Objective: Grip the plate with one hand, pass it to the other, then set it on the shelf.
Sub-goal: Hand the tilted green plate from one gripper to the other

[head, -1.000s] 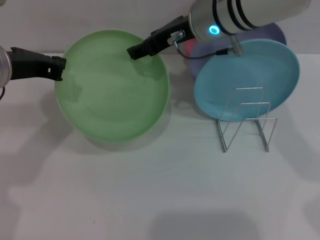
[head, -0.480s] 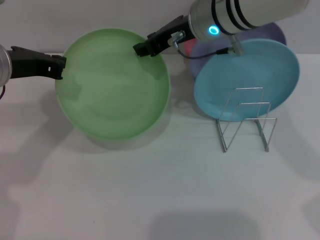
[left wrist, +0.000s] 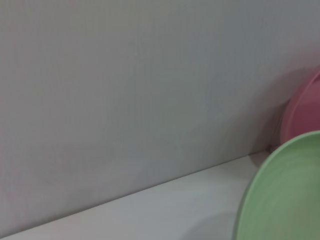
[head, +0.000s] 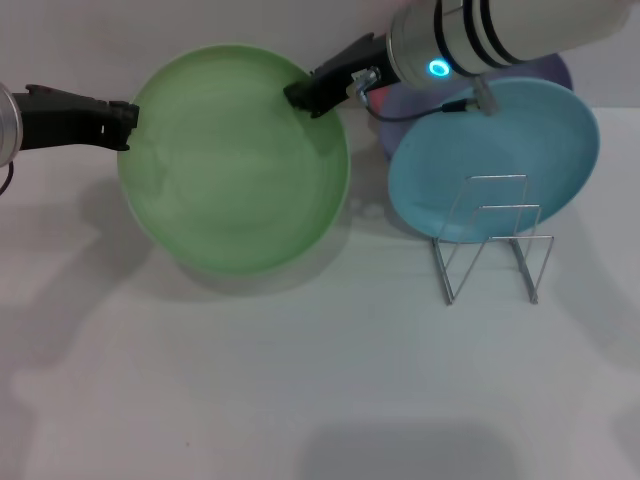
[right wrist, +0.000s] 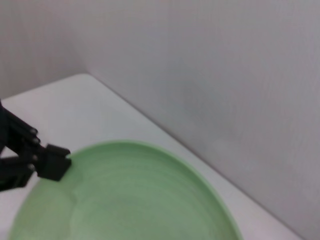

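Observation:
The light-green plate (head: 235, 170) hangs above the white table, casting a shadow below it. My left gripper (head: 125, 112), slim and black, is shut on the plate's left rim; it also shows in the right wrist view (right wrist: 52, 162) at the plate's edge (right wrist: 130, 200). My right gripper (head: 300, 97), on the white arm with the blue ring, sits at the plate's far right rim. The left wrist view shows only part of the plate's rim (left wrist: 285, 195). The silver wire rack (head: 492, 240) stands on the table to the right, holding nothing.
A turquoise-blue plate (head: 500, 140) lies just behind the rack. A lavender plate (head: 550, 65) and a pink plate (head: 372, 95) lie behind it by the wall, under my right arm. The pink plate also shows in the left wrist view (left wrist: 302, 115).
The green plate has risen and shifted slightly right with my left gripper. My right gripper has partly closed at the plate's far right rim.

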`<state>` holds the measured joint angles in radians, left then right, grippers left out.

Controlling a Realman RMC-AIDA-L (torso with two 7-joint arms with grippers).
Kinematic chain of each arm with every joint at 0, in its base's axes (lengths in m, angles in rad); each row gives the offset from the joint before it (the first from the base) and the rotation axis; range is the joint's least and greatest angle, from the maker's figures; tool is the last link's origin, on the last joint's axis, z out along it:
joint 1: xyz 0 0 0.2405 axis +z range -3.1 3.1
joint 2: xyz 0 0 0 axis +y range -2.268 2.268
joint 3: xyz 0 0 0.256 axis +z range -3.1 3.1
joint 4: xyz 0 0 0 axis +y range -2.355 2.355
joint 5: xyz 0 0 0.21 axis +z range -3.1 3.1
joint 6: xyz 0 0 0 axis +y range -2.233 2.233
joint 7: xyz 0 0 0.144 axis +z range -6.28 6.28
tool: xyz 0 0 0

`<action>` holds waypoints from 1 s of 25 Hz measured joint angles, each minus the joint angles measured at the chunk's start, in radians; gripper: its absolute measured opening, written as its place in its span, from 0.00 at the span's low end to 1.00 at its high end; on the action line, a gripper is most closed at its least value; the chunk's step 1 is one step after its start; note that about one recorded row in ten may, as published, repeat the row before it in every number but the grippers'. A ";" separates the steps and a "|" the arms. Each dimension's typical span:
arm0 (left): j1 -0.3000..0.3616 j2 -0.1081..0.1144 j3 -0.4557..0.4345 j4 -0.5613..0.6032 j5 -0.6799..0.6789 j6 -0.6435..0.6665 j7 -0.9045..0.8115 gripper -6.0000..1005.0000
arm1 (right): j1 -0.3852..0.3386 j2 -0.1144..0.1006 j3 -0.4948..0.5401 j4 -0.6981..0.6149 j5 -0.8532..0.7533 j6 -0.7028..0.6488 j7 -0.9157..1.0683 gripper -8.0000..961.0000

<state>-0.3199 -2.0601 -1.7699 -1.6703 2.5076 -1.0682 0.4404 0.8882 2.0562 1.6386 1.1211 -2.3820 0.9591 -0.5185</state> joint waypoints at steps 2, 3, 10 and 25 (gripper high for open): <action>0.002 -0.001 -0.001 0.001 -0.001 0.000 0.004 0.03 | -0.023 0.007 0.002 0.044 -0.010 -0.004 -0.001 0.31; 0.004 -0.001 -0.001 0.002 -0.001 0.001 0.004 0.03 | -0.033 0.009 0.002 0.064 -0.014 -0.006 -0.001 0.30; 0.017 -0.003 0.005 -0.003 -0.001 0.012 0.006 0.15 | -0.058 0.016 -0.004 0.109 -0.026 -0.003 -0.002 0.08; 0.137 -0.001 -0.008 -0.089 0.009 0.211 0.019 0.57 | -0.188 0.018 -0.013 0.319 -0.075 -0.011 -0.045 0.06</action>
<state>-0.1828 -2.0609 -1.7778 -1.7593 2.5169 -0.8577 0.4598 0.7002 2.0741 1.6257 1.4404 -2.4566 0.9483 -0.5636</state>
